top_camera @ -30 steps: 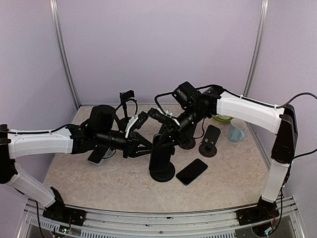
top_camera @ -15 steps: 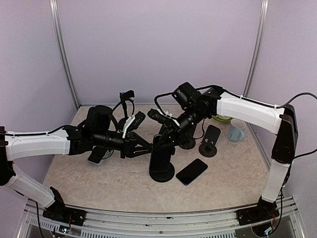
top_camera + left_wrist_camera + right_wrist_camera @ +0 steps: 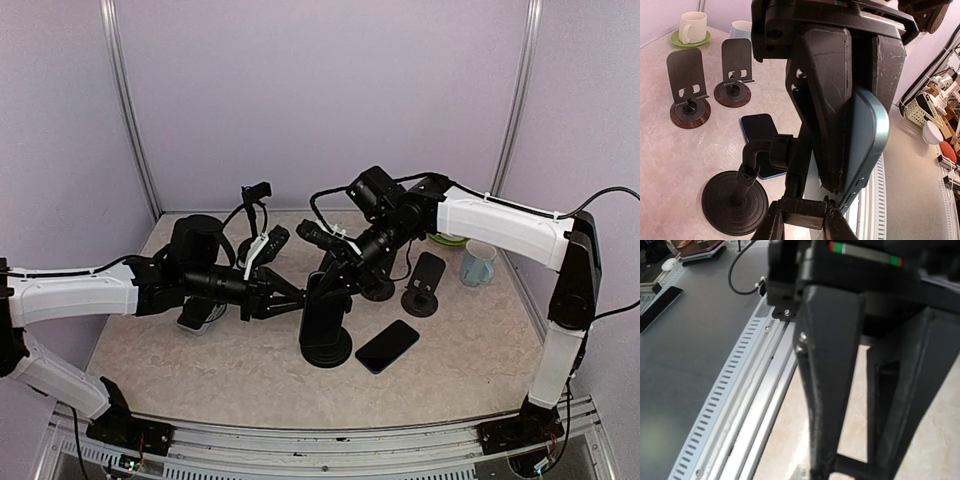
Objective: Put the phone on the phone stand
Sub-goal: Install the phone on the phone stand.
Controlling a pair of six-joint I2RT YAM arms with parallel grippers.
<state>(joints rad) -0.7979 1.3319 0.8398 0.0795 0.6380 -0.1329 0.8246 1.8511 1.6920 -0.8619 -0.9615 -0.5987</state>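
Note:
A tall black phone stand (image 3: 326, 312) stands mid-table on a round base (image 3: 734, 201). My left gripper (image 3: 297, 297) is shut on the stand's lower bracket (image 3: 803, 212), seen between its fingers in the left wrist view. My right gripper (image 3: 335, 262) is shut on a blue-grey phone (image 3: 871, 127) and holds it upright against the stand's cradle. In the right wrist view dark fingers (image 3: 832, 390) and the table's metal edge rail show; the phone is hidden there. A second dark phone (image 3: 387, 346) lies flat on the table right of the stand.
Two small plate stands on wooden bases (image 3: 428, 285) (image 3: 380, 288) stand behind the phone. A pale mug (image 3: 478, 262) and a cup on a green saucer (image 3: 692, 27) sit at the back right. Another phone (image 3: 195, 315) lies under my left arm.
My left arm has drawn back slightly to the left while staying at the stand. My right arm and the phone have hardly moved.

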